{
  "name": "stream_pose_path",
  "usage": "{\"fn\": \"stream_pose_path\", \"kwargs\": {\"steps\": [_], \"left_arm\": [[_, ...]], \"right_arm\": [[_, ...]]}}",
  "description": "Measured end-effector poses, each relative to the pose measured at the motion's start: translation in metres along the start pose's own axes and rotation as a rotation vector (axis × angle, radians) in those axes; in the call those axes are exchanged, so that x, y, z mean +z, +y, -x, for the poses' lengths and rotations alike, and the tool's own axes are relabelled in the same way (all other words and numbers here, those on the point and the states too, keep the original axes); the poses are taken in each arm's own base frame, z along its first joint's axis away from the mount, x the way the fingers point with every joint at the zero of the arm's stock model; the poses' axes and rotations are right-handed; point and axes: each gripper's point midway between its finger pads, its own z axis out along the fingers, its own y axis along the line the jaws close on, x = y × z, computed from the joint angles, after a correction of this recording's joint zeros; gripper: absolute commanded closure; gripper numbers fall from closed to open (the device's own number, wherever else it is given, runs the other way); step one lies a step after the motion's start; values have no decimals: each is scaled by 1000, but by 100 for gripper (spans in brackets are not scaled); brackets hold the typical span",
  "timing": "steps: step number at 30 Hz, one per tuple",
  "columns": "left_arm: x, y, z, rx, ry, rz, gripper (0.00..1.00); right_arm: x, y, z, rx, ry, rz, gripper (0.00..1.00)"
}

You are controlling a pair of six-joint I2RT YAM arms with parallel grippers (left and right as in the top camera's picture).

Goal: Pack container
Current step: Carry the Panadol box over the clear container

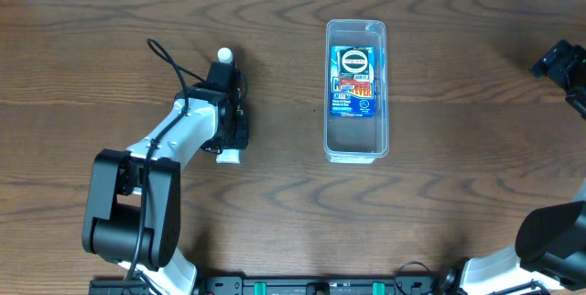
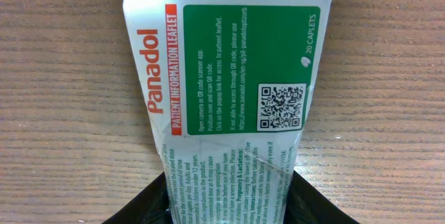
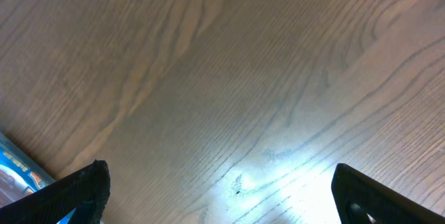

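Dark wooden table (image 1: 458, 222), two things on it
A clear container (image 1: 356, 141) sits right of centre. A white Panadol box (image 2: 222, 78) is held in the left gripper, well apart to its left.

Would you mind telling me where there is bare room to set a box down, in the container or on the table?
Inside the container, the near end below the blue packet is bare. The table is open between the container and the left gripper, and out toward the right gripper. It is crowded around the Panadol box in the left gripper.
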Motion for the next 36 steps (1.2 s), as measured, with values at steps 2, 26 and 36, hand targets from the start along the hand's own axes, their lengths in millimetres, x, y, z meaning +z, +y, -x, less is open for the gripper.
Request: {"fn": "stream_pose_path", "kwargs": {"steps": [2,26,36], "left_arm": [[0,0,0,0,0,0,55],[-152,-83,41,76,-235,-190,55],[-231,-181,29,99,-427,-427,55]], "right_arm": [[0,0,0,0,0,0,1],[0,0,0,0,0,0,1],[0,0,0,0,0,0,1]]}}
